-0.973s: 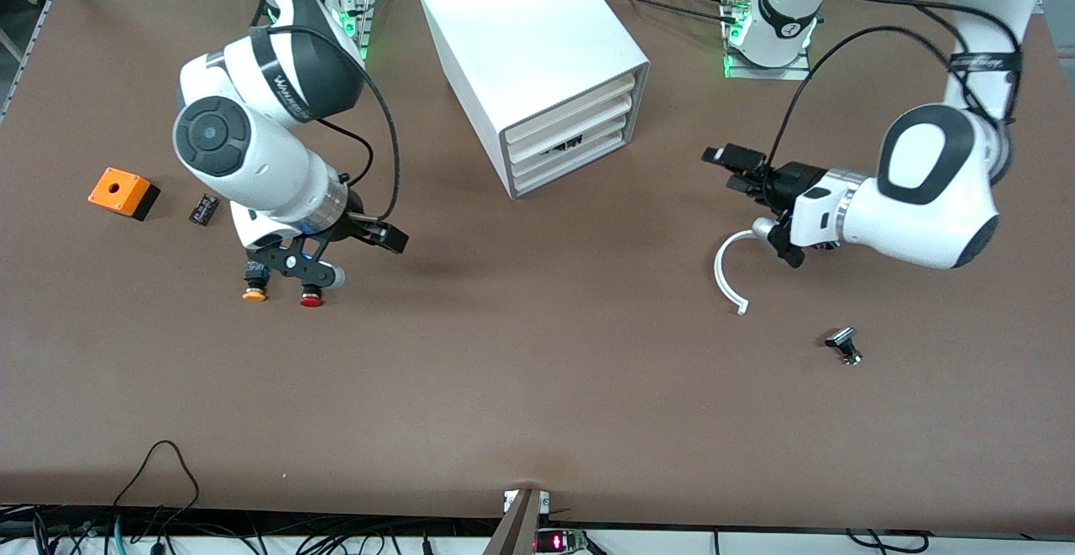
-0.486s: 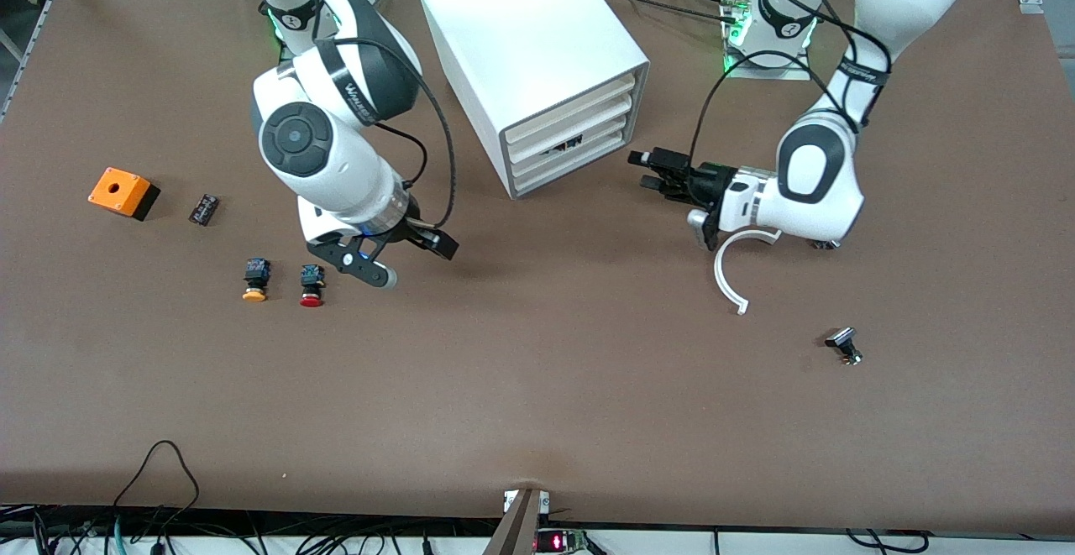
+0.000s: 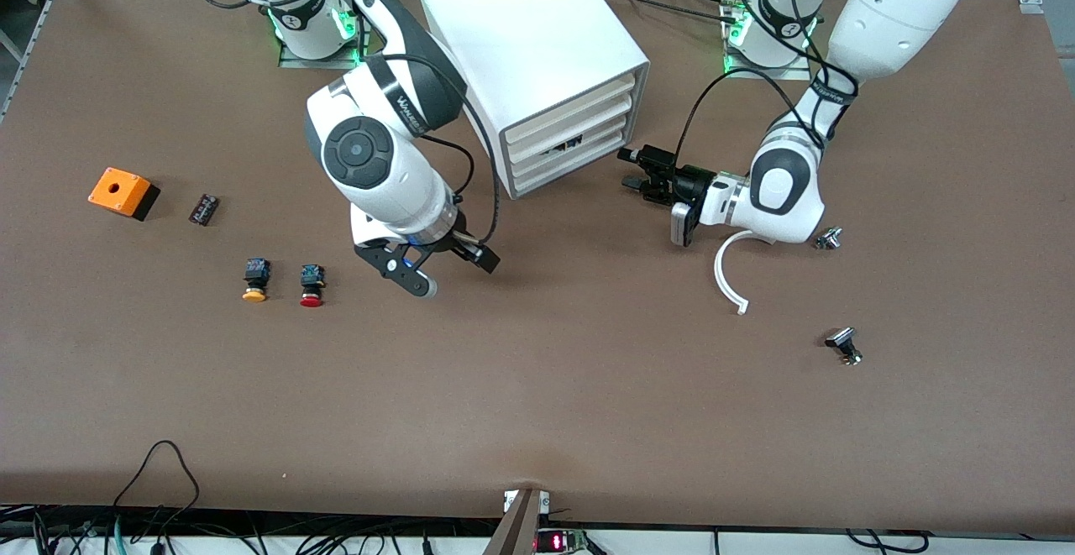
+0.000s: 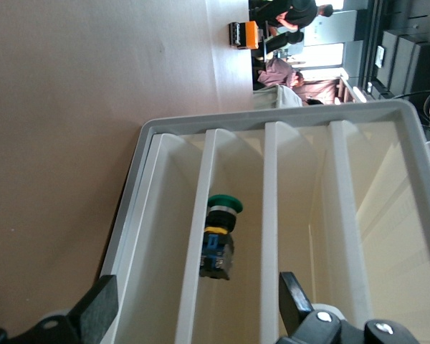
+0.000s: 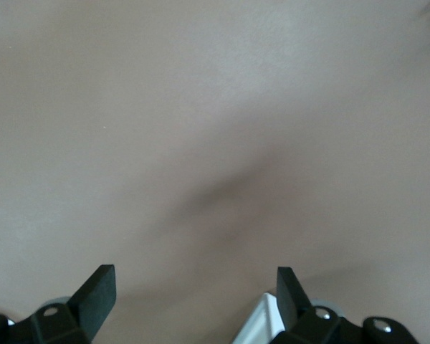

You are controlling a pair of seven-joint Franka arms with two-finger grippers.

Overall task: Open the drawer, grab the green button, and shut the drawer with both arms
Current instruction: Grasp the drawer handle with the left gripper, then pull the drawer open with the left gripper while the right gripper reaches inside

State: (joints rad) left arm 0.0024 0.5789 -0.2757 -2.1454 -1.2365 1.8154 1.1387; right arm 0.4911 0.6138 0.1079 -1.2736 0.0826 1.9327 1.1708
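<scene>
Both of my arms have swung in toward the cabinet since a second ago. My right gripper has left the yellow-capped button and the red-capped button, which now sit uncovered at about its nine o'clock in the front view. My left gripper has come off the curved white strip and up to the drawer fronts.

On writing, I find white lettering on the black band of my right arm. It begins "Wan" and I cannot read the rest.

The button lies inside the closed cabinet and shows through the gap between the second and third fronts from the top. I take it to lie in the drawer third from the top. It is on its side, with its long axis running along the drawer's width. Its green cap points toward the right arm's end of the table, about eight o'clock in the front view, and its black-and-blue body trails the other way.

My left gripper sits at the cabinet's four o'clock, just in front of the drawer fronts, with its fingers spread and nothing between them. My right gripper hangs over bare table at the cabinet's seven o'clock, its fingers apart and empty too.
</scene>
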